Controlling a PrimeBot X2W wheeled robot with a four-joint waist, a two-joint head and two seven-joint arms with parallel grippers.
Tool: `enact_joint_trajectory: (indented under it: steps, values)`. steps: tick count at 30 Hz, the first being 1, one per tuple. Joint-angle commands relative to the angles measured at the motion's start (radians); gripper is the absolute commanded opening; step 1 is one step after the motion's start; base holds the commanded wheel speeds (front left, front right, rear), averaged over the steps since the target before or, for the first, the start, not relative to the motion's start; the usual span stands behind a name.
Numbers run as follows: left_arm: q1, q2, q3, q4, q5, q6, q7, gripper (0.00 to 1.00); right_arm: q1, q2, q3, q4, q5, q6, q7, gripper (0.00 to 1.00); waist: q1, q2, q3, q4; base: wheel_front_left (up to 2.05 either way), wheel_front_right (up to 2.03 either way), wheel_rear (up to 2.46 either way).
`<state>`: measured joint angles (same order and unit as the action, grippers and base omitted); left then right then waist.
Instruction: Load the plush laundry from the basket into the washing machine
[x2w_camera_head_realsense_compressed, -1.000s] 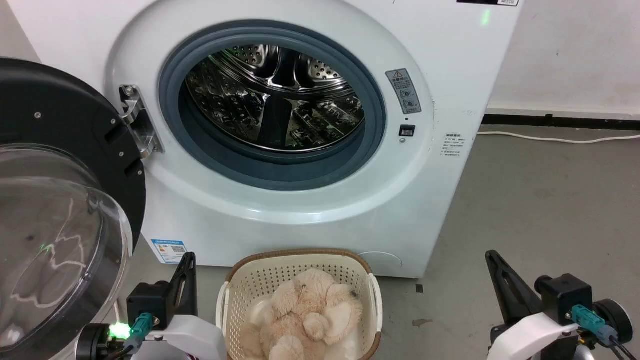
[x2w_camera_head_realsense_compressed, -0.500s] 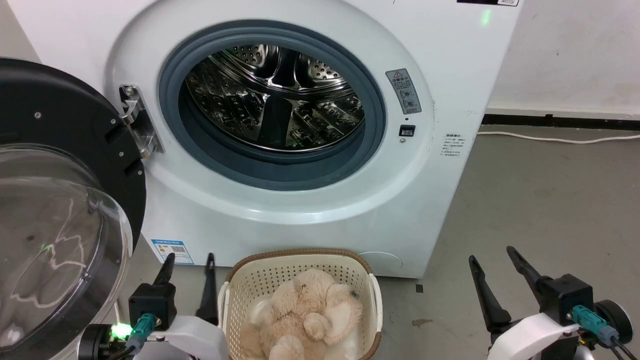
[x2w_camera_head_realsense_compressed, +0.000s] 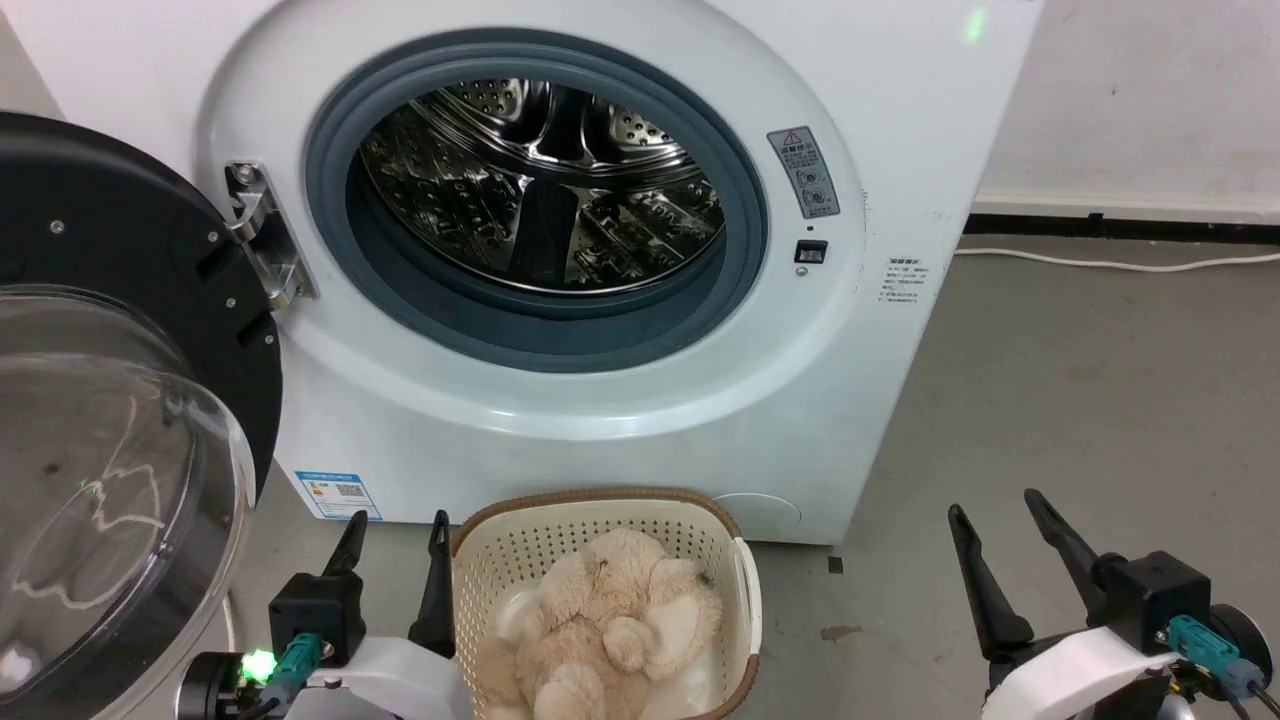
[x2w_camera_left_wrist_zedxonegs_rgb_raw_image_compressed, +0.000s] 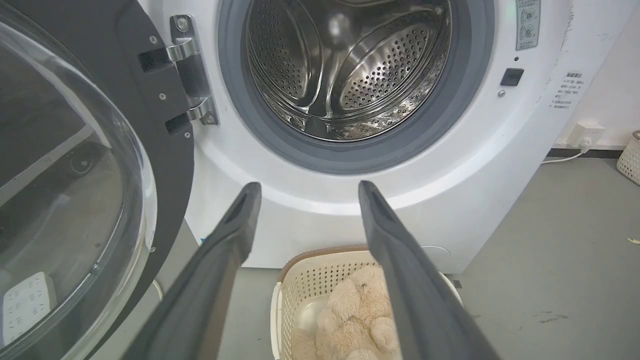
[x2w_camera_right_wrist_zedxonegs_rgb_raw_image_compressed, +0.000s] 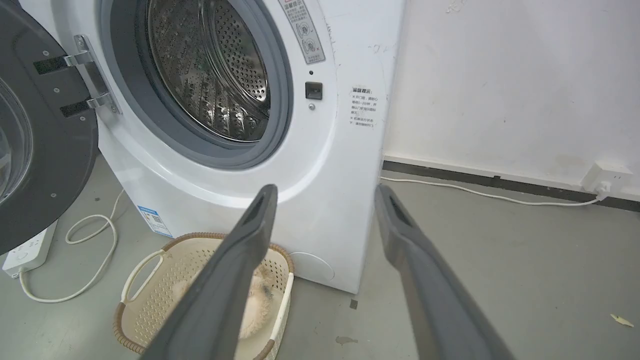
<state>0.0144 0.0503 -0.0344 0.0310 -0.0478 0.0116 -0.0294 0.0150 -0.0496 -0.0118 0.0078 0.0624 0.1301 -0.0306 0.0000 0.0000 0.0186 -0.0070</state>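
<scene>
The cream-beige plush laundry (x2w_camera_head_realsense_compressed: 600, 630) (x2w_camera_left_wrist_zedxonegs_rgb_raw_image_compressed: 357, 320) lies curled in the cream basket (x2w_camera_head_realsense_compressed: 600, 505) (x2w_camera_right_wrist_zedxonegs_rgb_raw_image_compressed: 150, 280) on the floor before the washing machine (x2w_camera_head_realsense_compressed: 560, 400) (x2w_camera_left_wrist_zedxonegs_rgb_raw_image_compressed: 475, 165) (x2w_camera_right_wrist_zedxonegs_rgb_raw_image_compressed: 340, 210). The machine's drum (x2w_camera_head_realsense_compressed: 540, 180) stands bare behind the grey gasket, and its black-rimmed clear door (x2w_camera_head_realsense_compressed: 110, 420) hangs open at the left. My left gripper (x2w_camera_head_realsense_compressed: 398, 522) (x2w_camera_left_wrist_zedxonegs_rgb_raw_image_compressed: 306, 187) is open just left of the basket, empty. At the lower right my right gripper (x2w_camera_head_realsense_compressed: 995, 505) (x2w_camera_right_wrist_zedxonegs_rgb_raw_image_compressed: 324, 192) is open and empty, well clear of the basket.
A white cable (x2w_camera_head_realsense_compressed: 1110, 262) runs along the wall's base at the right to a wall socket (x2w_camera_right_wrist_zedxonegs_rgb_raw_image_compressed: 602, 180). A power strip (x2w_camera_right_wrist_zedxonegs_rgb_raw_image_compressed: 27, 247) with a looped cord (x2w_camera_right_wrist_zedxonegs_rgb_raw_image_compressed: 90, 250) lies on the floor under the open door. Grey floor (x2w_camera_head_realsense_compressed: 1080, 400) spreads to the right.
Both grippers went from shut to open. The head view has shifted slightly, so the machine sits a little higher and the basket shows a bit more.
</scene>
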Motion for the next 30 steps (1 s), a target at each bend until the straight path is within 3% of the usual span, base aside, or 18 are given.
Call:
enact_joint_trajectory:
  steps: [1, 30]
  values:
    - [-0.019, 0.0, -0.006, 0.007, -0.008, 0.004, -0.012, 1.0, 0.01, 0.0, -0.003, 0.0, 0.01, 0.0, -0.01, 1.0, 0.0, 0.0, 0.004, -0.002, 0.0, 0.0, 0.0]
    - [-0.266, 0.012, -0.078, 0.28, -0.072, -0.011, -0.059, 1.0, -0.076, 0.0, -0.044, -0.047, 0.115, 0.0, -0.071, 1.0, 0.0, 0.0, 0.245, -0.092, 0.0, 0.0, 0.0]
